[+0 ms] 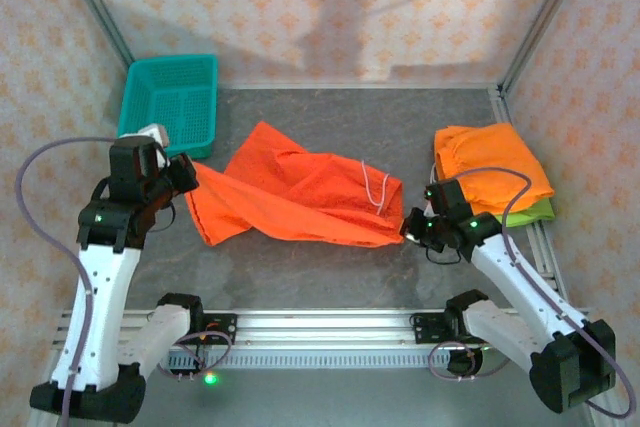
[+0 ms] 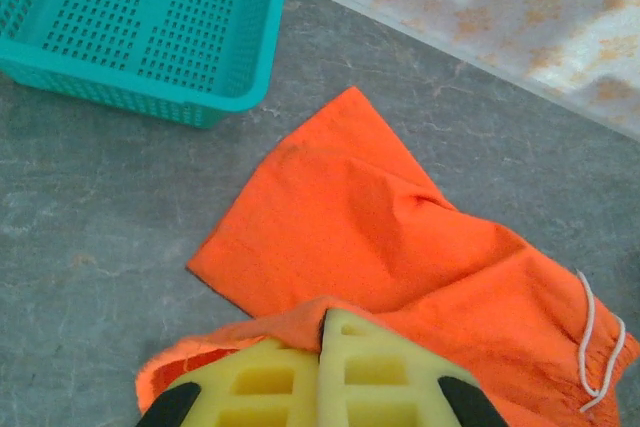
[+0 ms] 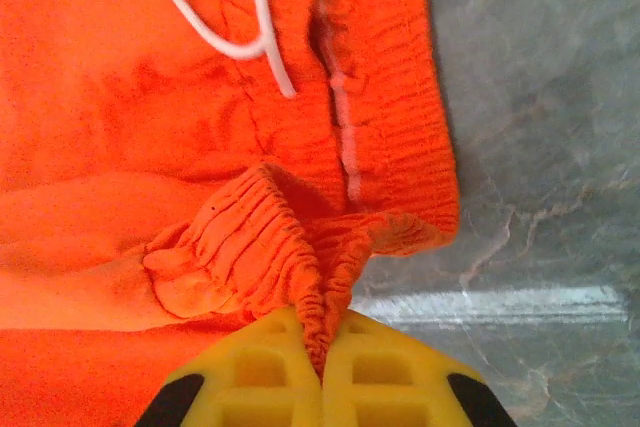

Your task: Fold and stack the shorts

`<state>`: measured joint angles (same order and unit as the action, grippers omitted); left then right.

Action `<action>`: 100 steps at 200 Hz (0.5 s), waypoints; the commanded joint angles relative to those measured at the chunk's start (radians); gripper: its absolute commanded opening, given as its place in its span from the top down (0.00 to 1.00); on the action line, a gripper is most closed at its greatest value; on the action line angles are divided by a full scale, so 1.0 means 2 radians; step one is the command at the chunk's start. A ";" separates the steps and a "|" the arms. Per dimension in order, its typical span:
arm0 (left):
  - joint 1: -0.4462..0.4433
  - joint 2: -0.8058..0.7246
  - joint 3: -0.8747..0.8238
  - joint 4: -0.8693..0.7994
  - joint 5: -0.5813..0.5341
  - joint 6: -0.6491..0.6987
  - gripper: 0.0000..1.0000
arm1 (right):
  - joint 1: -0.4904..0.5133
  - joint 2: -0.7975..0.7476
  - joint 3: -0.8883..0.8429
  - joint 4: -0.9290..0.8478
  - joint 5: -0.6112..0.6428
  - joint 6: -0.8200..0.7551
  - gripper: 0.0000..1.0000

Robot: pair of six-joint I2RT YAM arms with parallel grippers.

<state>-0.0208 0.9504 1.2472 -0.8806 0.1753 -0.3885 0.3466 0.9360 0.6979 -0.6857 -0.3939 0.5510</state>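
Roughly, orange shorts (image 1: 300, 197) lie stretched left-right, waistband (image 1: 392, 209) rightward.

right tool (image 3: 322, 339) pinching orange shorts (image 3: 130, 107) waistband, white drawstring (image 3: 234, 50) above, grey table (image 3: 540, 147) beside

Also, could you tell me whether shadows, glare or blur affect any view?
Top view: soft grey shadows on the back wall, orange shorts evenly lit. Left wrist: sharp, bright glare on the patterned wall. Right wrist: fabric crisp, one pale streak across the table.
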 commanded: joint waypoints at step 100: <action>-0.002 0.216 0.162 0.042 -0.018 0.018 1.00 | -0.047 0.140 0.149 0.027 0.071 -0.020 0.98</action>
<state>-0.0208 1.3762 1.5253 -0.8524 0.1513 -0.3645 0.2947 1.1690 0.9123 -0.6708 -0.2581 0.5484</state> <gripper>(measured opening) 0.041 0.045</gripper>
